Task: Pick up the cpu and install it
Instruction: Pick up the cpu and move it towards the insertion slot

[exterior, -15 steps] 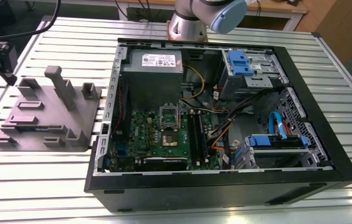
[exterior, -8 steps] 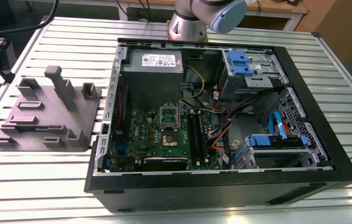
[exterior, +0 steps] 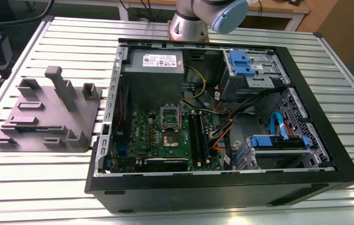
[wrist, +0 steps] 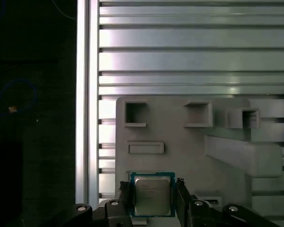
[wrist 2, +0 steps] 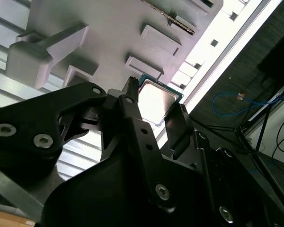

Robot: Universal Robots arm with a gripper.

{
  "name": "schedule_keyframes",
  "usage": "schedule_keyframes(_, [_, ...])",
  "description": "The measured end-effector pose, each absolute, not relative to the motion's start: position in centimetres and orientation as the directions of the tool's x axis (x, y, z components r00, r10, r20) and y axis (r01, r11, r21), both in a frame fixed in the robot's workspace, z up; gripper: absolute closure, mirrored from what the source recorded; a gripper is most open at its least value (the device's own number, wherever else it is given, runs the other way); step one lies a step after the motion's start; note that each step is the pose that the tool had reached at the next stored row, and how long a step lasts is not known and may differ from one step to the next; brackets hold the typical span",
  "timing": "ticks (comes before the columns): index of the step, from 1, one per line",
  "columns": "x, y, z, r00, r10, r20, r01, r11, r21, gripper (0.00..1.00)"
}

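cpu [wrist: 151, 195] is in the gripper [wrist: 153, 187]. Both wrist views show it wedged between the two black fingers [wrist: 181, 196], one on each of two opposite edges. The metal lid faces the cameras, with the green rim showing round it. I see no gap at either edge, so I read the jaws as clamped on the chip, not just straddling it.

Beneath it is the grey fixture block [wrist: 180, 161] with its pockets and a handle post [wrist: 246, 158]. The chip looks large against those pockets, and in the second wrist view it overlaps the block's edge. My read: it's held clear of the block, above the edge nearest the table rail. Can't tell how high. The block sits on the slatted aluminium table [wrist: 194, 61].

In the exterior view the block is on the exterior view's left of the open pc case [exterior: 227, 187], near it but not touching. The arm [exterior: 192, 23] rises from behind the case. The motherboard [exterior: 164, 150] lies flat in the case, below the power supply box [exterior: 154, 70]. The socket [exterior: 170, 125] is mid-board. Its frame looks swung open and I make out no chip in it, but it's small in that view, so low confidence.

Status, as a judgement:
- Pick: done, chip gripped and off the fixture.
- Install: nothing done. The chip is over the fixture side and well apart from the socket.
- Left: carry it to the case, line it up over the socket, seat it.
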State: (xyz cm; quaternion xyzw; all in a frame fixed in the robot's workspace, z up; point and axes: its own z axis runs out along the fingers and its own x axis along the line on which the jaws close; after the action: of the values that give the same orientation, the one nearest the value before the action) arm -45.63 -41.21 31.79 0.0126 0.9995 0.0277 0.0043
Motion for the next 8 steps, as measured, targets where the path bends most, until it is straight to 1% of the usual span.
schedule_keyframes(8, [-45.6, -41.2, 33.9, -1.000, 0.025, -0.008, 0.025, 0.998, 0.056, 0.53])
